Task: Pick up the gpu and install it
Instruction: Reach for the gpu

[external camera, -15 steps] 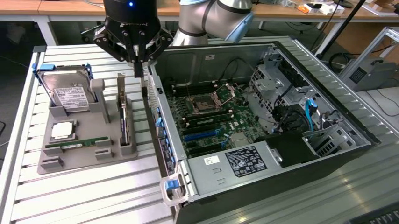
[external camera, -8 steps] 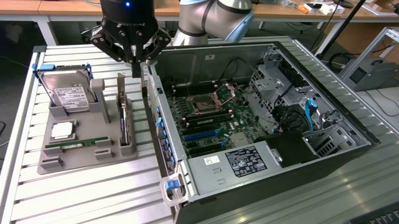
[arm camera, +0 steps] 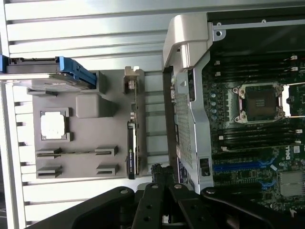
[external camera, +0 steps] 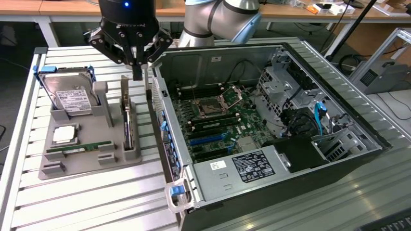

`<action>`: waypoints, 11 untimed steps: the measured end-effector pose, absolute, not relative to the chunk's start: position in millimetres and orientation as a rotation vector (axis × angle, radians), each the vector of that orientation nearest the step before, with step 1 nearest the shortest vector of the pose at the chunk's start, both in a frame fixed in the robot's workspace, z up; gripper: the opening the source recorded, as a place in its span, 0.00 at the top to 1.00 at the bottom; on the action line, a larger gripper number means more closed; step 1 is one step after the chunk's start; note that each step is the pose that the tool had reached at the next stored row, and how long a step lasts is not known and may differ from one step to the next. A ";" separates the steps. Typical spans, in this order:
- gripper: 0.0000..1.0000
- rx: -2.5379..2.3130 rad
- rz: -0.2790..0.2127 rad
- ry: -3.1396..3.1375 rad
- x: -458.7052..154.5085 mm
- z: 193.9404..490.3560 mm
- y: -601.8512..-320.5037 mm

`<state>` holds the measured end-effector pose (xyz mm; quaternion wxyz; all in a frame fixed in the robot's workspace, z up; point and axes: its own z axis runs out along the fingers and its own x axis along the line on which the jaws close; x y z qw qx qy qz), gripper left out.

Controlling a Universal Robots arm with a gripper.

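Gripper [external camera: 136, 73] is hanging with its black fingers clenched together, gripping nothing. The gpu [external camera: 127, 122], a thin dark card, is standing on edge in the grey moulded holder [external camera: 90, 156] (silvery bracket at the end nearest the fingertips), at the gripper's 6 o'clock in the exterior view. The open sheet-metal case [external camera: 205, 60] is lying at the card's 3 o'clock, and the boxy hard drive [external camera: 72, 98] at its 10 o'clock.

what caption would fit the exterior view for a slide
Shut gripper poised above the gpu, which stands on edge in a gray fixture beside the open computer case
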<state>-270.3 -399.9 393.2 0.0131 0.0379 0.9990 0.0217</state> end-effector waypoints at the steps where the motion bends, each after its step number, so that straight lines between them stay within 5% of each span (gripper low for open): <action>1: 0.89 0.118 0.068 3.113 -270.9 393.2 -399.9; 11: 0.89 0.118 0.068 3.113 -277.0 393.2 -400.0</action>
